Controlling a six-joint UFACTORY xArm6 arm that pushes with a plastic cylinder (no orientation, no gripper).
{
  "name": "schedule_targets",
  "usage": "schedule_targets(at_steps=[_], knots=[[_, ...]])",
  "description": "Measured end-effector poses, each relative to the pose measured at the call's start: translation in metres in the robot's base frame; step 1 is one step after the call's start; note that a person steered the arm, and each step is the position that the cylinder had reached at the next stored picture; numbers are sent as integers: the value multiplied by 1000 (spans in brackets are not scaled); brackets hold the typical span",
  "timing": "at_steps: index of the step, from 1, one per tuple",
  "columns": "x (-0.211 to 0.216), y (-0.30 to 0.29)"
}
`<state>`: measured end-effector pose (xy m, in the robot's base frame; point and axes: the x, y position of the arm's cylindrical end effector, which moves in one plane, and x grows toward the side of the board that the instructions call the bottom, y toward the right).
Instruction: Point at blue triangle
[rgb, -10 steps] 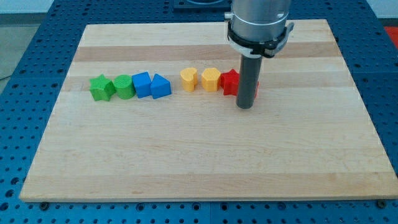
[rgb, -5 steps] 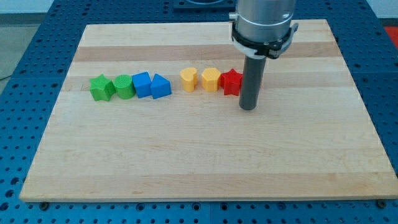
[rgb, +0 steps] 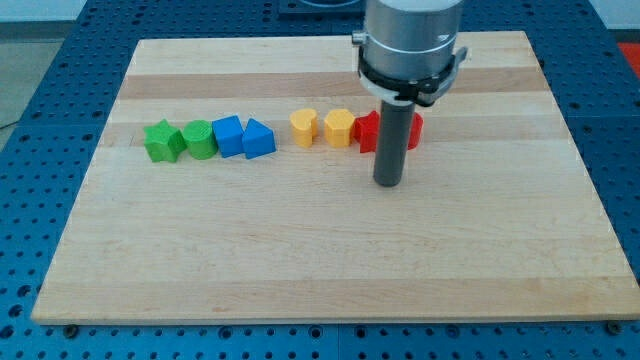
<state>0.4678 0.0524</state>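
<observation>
On the wooden tabletop (rgb: 300, 250), a row of small blocks is being shown running across the upper half, and the tool is hanging down over the view's right end of that row. The tool is a plain dark rod with nothing that parts or closes, and nothing is being clamped by it. Its tip (rgb: 388, 186) is being held on bare wood just below the red star-shaped block (rgb: 369, 131), toward the view's bottom, with the rod's shaft crossing in front of that block's right edge. A second red block (rgb: 412, 128) is being partly hidden behind the rod; its shape cannot be made out.

The blue triangle (rgb: 258, 139) is sitting well apart from the tip, off to the view's left and slightly higher in the view. Between the two, a yellow block with a rounded top (rgb: 303, 128) and a yellow hexagonal block (rgb: 338, 127) are sitting side by side. The blue triangle is being flanked on its left by a blue cube (rgb: 229, 136), touching or very nearly so. Further left, a green cylinder (rgb: 198, 139) and a green star (rgb: 161, 141) are closing off the row.
</observation>
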Motion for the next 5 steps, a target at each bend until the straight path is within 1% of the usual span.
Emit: schedule_targets(at_steps=[1, 2, 3, 4, 5], knots=[[16, -78], [16, -141], [-2, -157], [-28, -157], [-35, -157]])
